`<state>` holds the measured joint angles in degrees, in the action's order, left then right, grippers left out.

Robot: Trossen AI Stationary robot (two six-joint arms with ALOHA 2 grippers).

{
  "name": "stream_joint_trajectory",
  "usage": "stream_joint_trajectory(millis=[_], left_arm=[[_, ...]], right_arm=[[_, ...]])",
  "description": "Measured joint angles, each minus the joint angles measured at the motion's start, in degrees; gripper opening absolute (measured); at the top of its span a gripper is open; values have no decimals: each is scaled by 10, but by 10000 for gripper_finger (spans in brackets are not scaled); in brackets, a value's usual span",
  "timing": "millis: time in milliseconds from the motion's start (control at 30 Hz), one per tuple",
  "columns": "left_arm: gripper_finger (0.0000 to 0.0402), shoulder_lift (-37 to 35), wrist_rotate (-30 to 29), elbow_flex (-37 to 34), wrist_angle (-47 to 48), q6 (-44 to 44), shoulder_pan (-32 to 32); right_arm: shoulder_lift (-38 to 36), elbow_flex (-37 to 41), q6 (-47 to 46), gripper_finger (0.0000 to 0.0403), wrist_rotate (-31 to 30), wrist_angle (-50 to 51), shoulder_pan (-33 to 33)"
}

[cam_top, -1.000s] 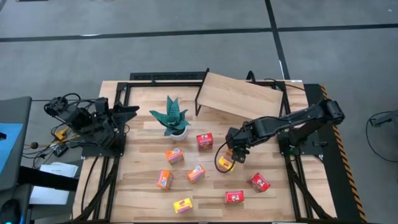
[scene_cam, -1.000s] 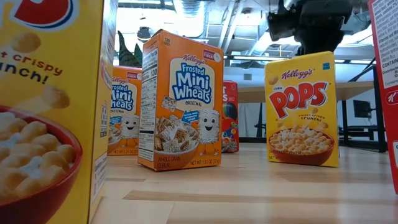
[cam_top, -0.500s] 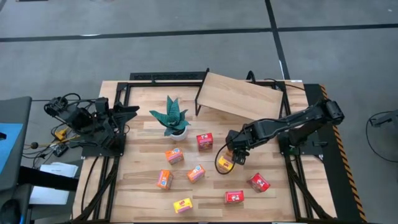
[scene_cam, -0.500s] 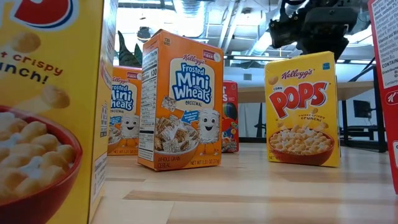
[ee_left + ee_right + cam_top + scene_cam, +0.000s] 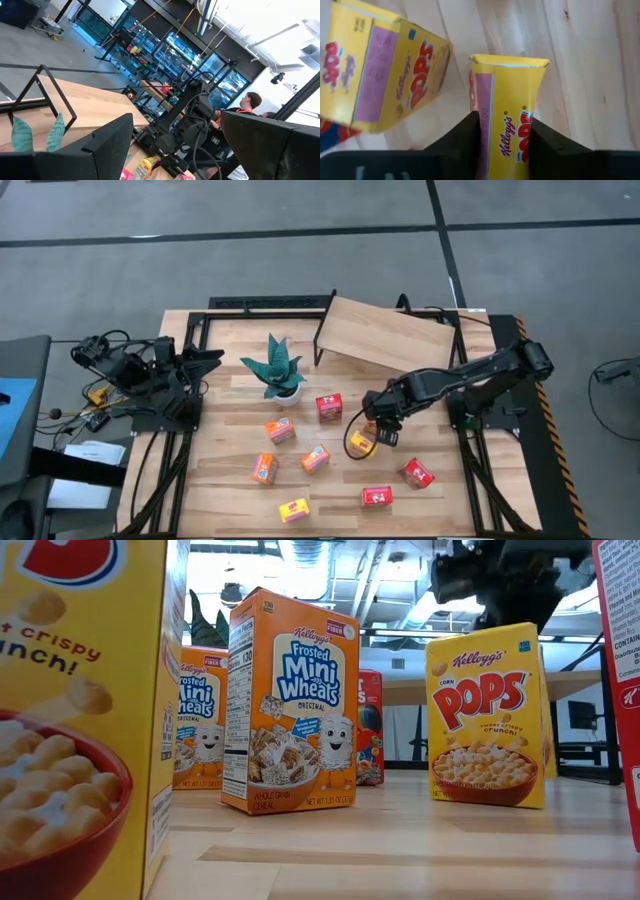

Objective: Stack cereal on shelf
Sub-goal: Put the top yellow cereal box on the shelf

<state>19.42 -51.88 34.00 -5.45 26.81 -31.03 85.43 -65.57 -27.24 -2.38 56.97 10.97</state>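
Yellow cardboard is pinched between the two dark fingers (image 5: 465, 135) of the right gripper (image 5: 378, 432): a Corn Pops box (image 5: 507, 115) is clasped across its narrow sides, near the top flap. On the tabletop (image 5: 225, 480), the box stands at about four o'clock from the teal plant (image 5: 277, 367), with a red box (image 5: 329, 407) at its ten o'clock. The shelf (image 5: 385, 333) lies at its twelve o'clock, still bare. Such a box is judged light and thin-walled, easily dented, with glossy faces that may slip; a modest squeeze on the narrow sides is advised. The left gripper (image 5: 200, 145) is parked at nine o'clock, fingers spread wide.
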Motion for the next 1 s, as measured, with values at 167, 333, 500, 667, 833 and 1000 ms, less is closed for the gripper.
stream_joint_trajectory(millis=[167,333,500,667,833,1000], left_arm=[[293,0,-5,0,0,0,0],[293,0,-13,0,0,0,0],[293,0,-13,0,0,0,0],[293,0,-14,0,0,6,0],[293,0,-16,0,0,12,0],[293,0,-27,0,0,13,0]], right_arm=[[0,-61,54,148,1,61,-31],[0,-138,122,163,-2,121,-86],[-1,-215,188,162,-4,145,-154],[0,-278,265,149,-6,145,-229],[7,-326,331,143,-6,125,-302],[56,-412,368,152,-6,158,-361]])
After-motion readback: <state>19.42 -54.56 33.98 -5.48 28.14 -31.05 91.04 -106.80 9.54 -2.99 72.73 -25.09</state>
